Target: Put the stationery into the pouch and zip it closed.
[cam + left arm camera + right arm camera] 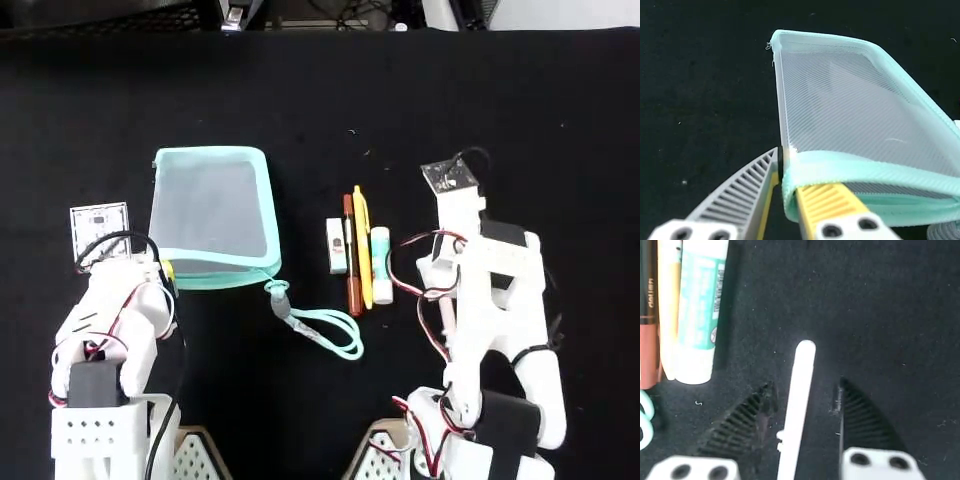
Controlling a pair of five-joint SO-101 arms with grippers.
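**Mesh pouch gripped at its corner, 4 items lined up beside it**

The pouch (210, 210) lies flat on the black, felt-like tabletop (300, 90), left of centre. It is a rounded rectangle of fine, see-through white mesh bound with a soft mint fabric edge. A mint cord strap (325, 330) curls away from its near right corner, joined there by a small grey pull (280, 293).

The left gripper (787, 172) is clenched on the pouch's near left corner. Its ribbed yellow finger (827, 205) is tucked under the mint edge band, and the ribbed grey finger (747, 192) presses the same corner from outside.

Just right of the pouch, 4 items lie side by side, parallel and touching or nearly so:
- a small white rectangular block (337, 245)
- a slim brown pen (351, 260)
- a slim yellow pen (362, 250)
- a stubby white cylindrical glue stick (381, 265) with a mint label

The right gripper (802, 390) sits low over the tabletop, just right of the glue stick. Its 2 black ridged fingers (740, 425) are spread apart. A thin, smooth white stick (804, 365) with a rounded end lies between them, with a gap on each side, so they grasp nothing.
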